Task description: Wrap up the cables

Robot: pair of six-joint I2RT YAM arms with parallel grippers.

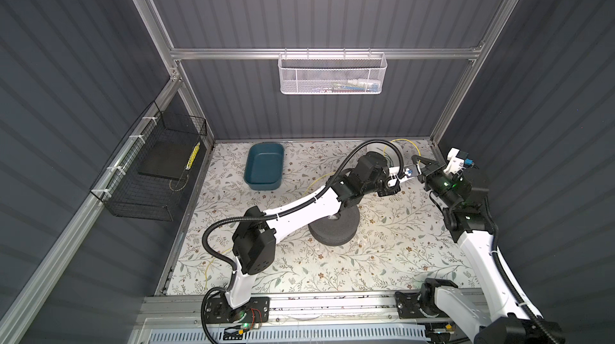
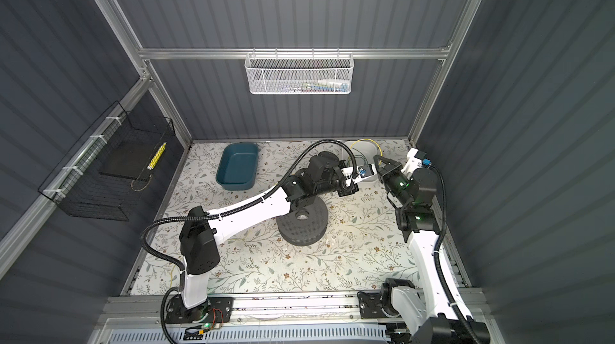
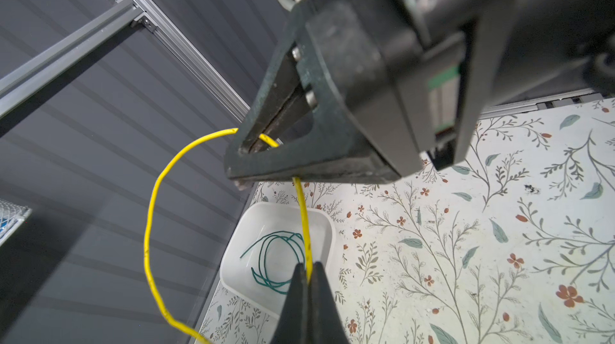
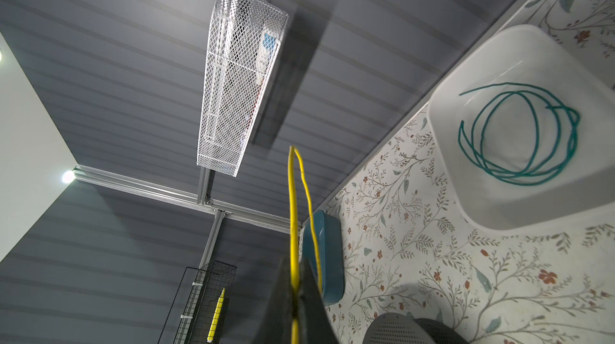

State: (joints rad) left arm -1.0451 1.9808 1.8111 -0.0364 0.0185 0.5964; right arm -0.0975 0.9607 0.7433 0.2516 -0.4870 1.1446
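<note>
A yellow cable (image 3: 148, 226) arcs in a loop between my two grippers, above the back right of the table. My left gripper (image 3: 307, 267) is shut on one side of the loop. My right gripper (image 4: 294, 264) is shut on the other side (image 4: 292, 199), and it faces the left one (image 3: 246, 149) closely. In both top views the yellow cable (image 1: 404, 141) (image 2: 363, 141) rises over the white bin, and the rest trails left across the table (image 1: 316, 182). The dark green cable (image 4: 515, 176) (image 3: 264, 252) lies coiled inside the white bin (image 4: 499, 212) (image 3: 238, 275).
A blue bin (image 1: 264, 167) sits at the back left. A dark perforated round disc (image 1: 334, 231) lies mid-table under the left arm. A black wire basket (image 1: 149, 172) hangs on the left wall. A white mesh basket (image 1: 332, 72) hangs on the back wall.
</note>
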